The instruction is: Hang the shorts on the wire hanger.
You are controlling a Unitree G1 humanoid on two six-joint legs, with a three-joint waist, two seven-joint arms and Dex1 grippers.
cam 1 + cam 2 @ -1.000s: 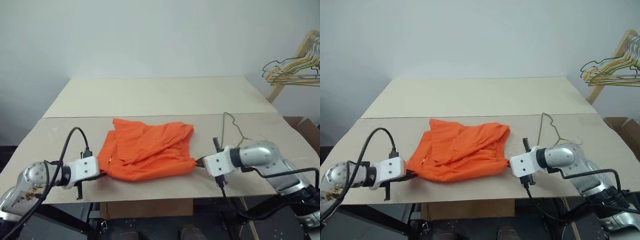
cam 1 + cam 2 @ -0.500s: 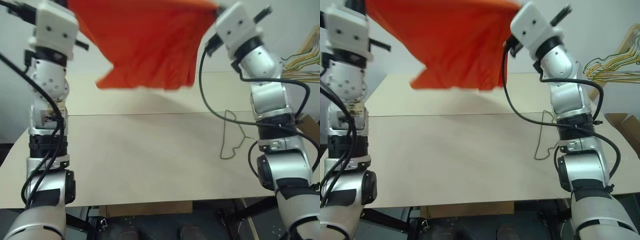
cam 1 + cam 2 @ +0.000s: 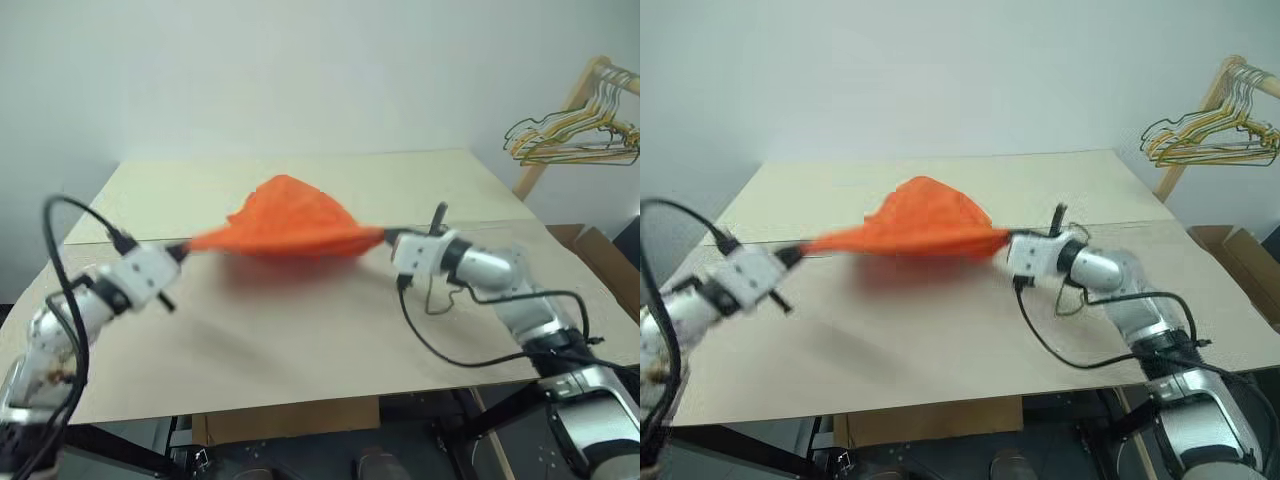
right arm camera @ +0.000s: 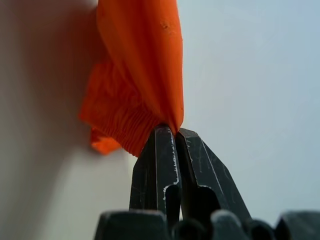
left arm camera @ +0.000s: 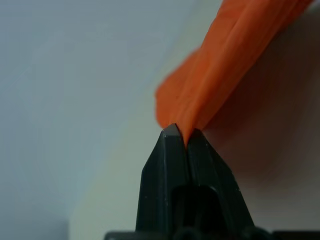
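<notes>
The shorts [image 3: 290, 228] hang stretched above the counter [image 3: 300, 340]; left gripper [image 5: 182, 137] pinches their left end, right gripper [image 4: 172, 131] their right; the hanger [image 3: 445, 296] lies right, beneath the right arm.

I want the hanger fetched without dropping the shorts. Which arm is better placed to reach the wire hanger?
The right, probably. The right tool grips the shorts just beside the wire hanger, which lies on the table under that forearm. The left tool grips the opposite end, across the table from it.
</notes>
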